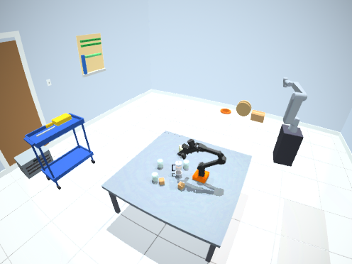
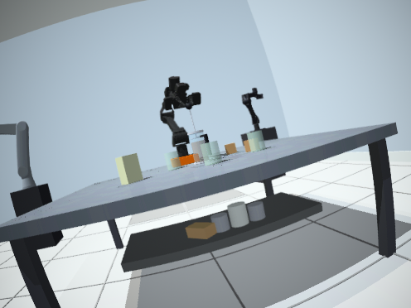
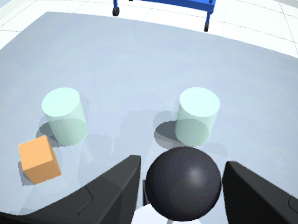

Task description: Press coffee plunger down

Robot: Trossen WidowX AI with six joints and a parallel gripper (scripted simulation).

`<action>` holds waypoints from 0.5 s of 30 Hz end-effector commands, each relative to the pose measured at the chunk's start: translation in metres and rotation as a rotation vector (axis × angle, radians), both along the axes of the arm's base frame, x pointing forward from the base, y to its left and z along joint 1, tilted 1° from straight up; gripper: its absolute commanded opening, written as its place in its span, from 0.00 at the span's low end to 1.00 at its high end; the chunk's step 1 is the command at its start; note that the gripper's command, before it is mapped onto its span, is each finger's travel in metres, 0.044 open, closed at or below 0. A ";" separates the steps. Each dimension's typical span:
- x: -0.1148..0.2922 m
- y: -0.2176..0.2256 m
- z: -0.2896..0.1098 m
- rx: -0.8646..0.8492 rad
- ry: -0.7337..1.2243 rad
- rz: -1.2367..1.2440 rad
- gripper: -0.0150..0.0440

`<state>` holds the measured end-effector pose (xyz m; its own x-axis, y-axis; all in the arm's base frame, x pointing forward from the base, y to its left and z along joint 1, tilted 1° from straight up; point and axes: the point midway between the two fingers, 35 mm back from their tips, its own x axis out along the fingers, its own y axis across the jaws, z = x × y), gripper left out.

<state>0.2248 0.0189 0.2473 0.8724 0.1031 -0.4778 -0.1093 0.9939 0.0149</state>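
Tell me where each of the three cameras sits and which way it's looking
Top: high in the room, looking down at the table; whole arm shows.
Exterior: just above tabletop height, looking across the table; arm and gripper show.
Wrist: on the arm, looking down between both fingers at the plunger knob.
Shared: top and wrist both show the blue cart.
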 end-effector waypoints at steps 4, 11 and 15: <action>0.000 0.000 0.000 0.004 0.000 -0.006 0.47; 0.001 0.000 -0.002 0.004 0.000 -0.006 0.47; 0.001 0.000 -0.007 0.004 0.000 -0.006 0.47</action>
